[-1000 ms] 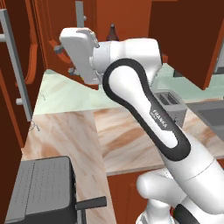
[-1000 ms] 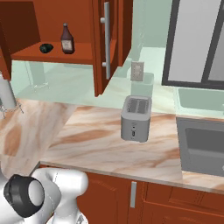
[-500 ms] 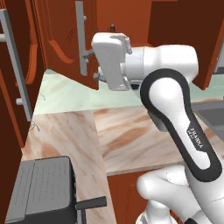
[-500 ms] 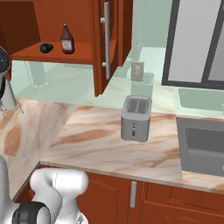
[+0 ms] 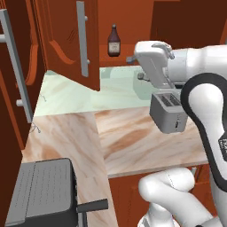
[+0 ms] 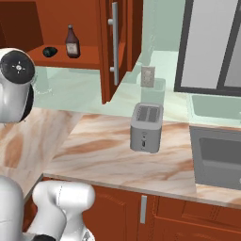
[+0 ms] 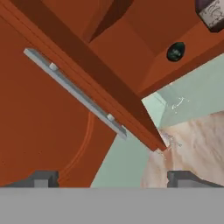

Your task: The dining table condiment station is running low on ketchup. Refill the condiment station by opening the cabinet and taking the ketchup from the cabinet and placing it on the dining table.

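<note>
Gripper (image 7: 111,178) fingertips stand wide apart at the bottom of the hand view, nothing between them, open and empty. Just beyond them hangs an open door (image 7: 48,109) of the cabinet with its long silver handle (image 7: 74,92) running diagonally across the frame.

Near edge, left base view: dark grey appliance (image 5: 42,193) on the marble counter (image 5: 133,142). Further in, grey two-slot toaster (image 5: 167,111) stands upright on the counter; in the right base view the same toaster (image 6: 146,127) sits left of the sink (image 6: 219,162). White hand of the arm is raised above and just left of the toaster in the left base view, level with the cabinet's bottom shelf.

Cabinet (image 5: 66,40) is open, both doors swung outward. Ketchup (image 5: 114,41) stands upright on the lower shelf, far back, untouched, well apart from the gripper. Right base view shows ketchup (image 6: 71,42) with a small dark rounded object (image 6: 49,51) just left of it on the same shelf. Hand view catches the bottle's label at the top right corner.
</note>
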Controlling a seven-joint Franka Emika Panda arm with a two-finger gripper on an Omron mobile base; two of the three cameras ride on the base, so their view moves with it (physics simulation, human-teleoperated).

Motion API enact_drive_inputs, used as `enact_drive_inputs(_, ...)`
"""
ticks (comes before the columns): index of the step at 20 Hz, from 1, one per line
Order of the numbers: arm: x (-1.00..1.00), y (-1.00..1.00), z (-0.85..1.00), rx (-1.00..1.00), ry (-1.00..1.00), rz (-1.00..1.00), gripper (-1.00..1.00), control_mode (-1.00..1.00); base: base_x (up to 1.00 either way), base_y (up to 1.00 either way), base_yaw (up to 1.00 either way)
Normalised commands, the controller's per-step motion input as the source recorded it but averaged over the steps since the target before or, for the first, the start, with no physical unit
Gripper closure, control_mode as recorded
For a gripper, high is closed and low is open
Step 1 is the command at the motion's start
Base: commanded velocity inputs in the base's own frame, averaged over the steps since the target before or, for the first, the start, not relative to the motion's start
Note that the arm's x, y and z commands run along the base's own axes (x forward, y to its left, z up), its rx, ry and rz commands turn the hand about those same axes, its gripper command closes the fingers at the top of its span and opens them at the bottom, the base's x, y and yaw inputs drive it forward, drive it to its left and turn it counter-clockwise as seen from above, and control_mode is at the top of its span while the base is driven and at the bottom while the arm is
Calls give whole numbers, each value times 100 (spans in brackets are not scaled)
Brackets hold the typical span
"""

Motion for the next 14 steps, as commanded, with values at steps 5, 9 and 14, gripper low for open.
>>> enact_drive_inputs(5, 0, -84, 0, -36, -14, -32, -100, -100, 0, 0, 0)
enact_drive_inputs(9, 4, -58, -18, -40, -21, -33, -100, -100, 0, 0, 0)
enact_drive_inputs(14, 35, -44, -43, -37, -8, -22, -100, -100, 0, 0, 0)
